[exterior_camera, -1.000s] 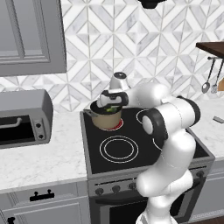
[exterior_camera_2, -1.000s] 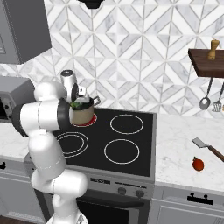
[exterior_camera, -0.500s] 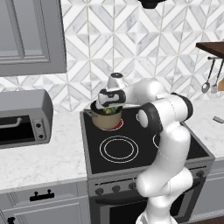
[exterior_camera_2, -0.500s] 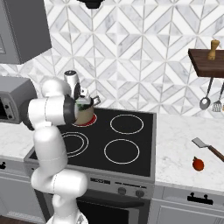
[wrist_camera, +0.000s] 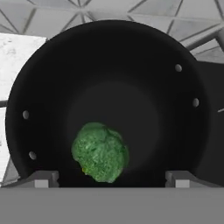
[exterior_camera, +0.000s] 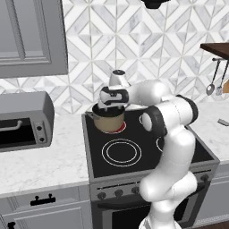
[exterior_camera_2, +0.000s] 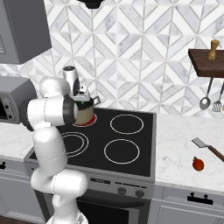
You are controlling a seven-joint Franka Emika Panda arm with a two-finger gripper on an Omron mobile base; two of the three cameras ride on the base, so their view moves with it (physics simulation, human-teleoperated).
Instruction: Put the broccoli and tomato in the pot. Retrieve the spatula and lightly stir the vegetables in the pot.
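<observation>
left base view: the gripper (exterior_camera: 111, 105) hangs right over the pot (exterior_camera: 108, 121) on the stove's (exterior_camera: 134, 154) back left ring. right base view: tomato (exterior_camera_2: 198, 164) and spatula (exterior_camera_2: 208, 148) lie on the counter (exterior_camera_2: 183, 144) (well apart from the pot). hand view: fingers (wrist_camera: 40, 178) spread wide, nothing pinched; broccoli (wrist_camera: 100, 152) rests inside the pot.
</observation>
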